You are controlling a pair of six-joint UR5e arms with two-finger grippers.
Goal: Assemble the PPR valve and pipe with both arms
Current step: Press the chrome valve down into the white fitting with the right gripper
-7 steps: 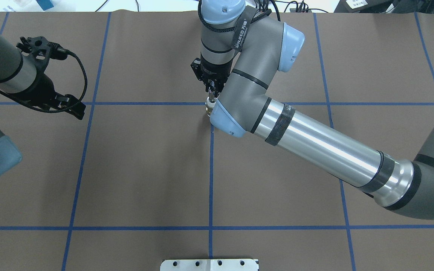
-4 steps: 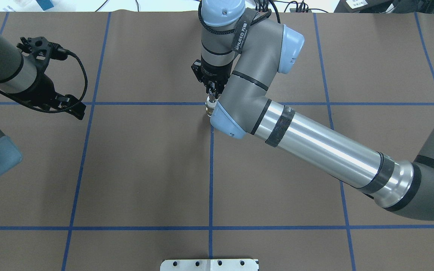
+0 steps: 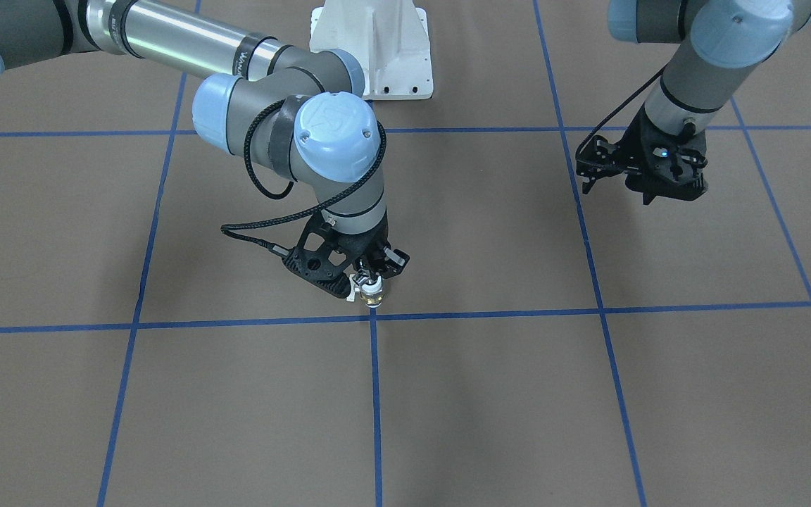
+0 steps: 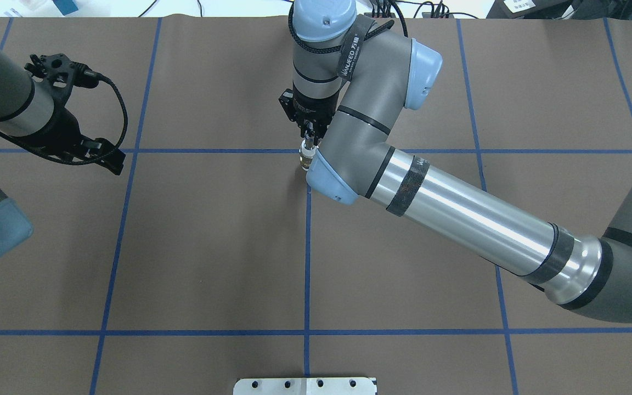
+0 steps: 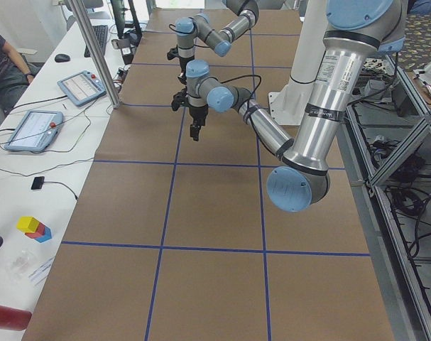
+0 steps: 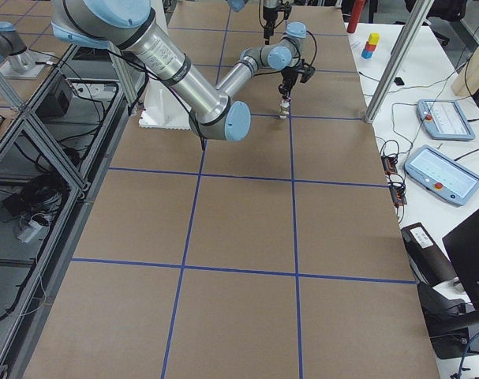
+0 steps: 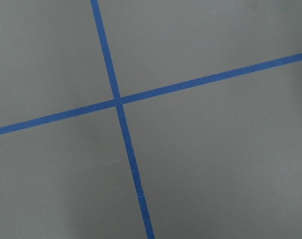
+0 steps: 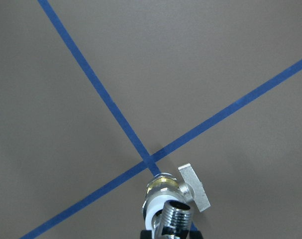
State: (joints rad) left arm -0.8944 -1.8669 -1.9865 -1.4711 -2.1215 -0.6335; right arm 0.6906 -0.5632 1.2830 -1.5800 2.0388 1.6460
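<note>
The PPR valve, with brass middle, white collar and side handle, stands upright by the central tape crossing. The silver threaded pipe sits on top of it, joined. My right gripper points straight down and is shut on the pipe. The assembly also shows in the front view and the overhead view. I cannot tell whether the valve's lower end touches the table. My left gripper hangs open and empty far to the left, also seen in the front view.
The brown table cover carries a blue tape grid. The white pedestal base stands at the robot's side. The right forearm reaches across the middle right. The left wrist view shows only a tape crossing.
The right arm's wrist and elbow have shifted very slightly. The valve and pipe stay at the crossing. The left arm has not moved.
</note>
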